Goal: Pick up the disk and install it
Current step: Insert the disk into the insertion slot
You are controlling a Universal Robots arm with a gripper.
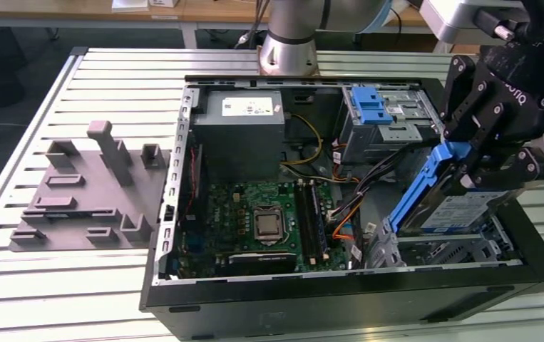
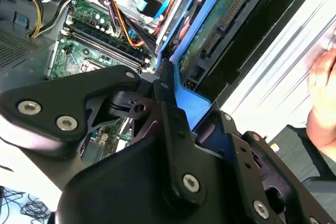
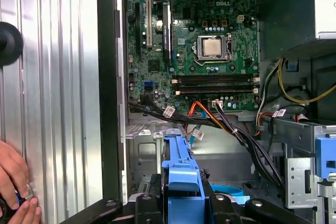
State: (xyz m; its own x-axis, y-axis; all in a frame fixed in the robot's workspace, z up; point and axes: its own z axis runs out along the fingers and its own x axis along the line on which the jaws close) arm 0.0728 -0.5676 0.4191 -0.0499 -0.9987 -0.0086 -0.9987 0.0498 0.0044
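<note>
1. The claw point(image 1: 470, 169) is closed narrowly on the disk point(image 1: 453, 208), with its fingers point(image 2: 173, 124) pinching the end of the blue carrier.
2. The disk hangs tilted just below the claw, inside the open computer case point(image 1: 348, 285) and over the metal drive bay point(image 1: 453, 249).
3. Whether the disk's lower end already sits in the bay is hard to make out.
4. The claw's own body covers the contact point.
5. A person's hand point(image 3: 13, 192), cut off at the edge, rests on the table point(image 3: 58, 103) beside the case.
</note>
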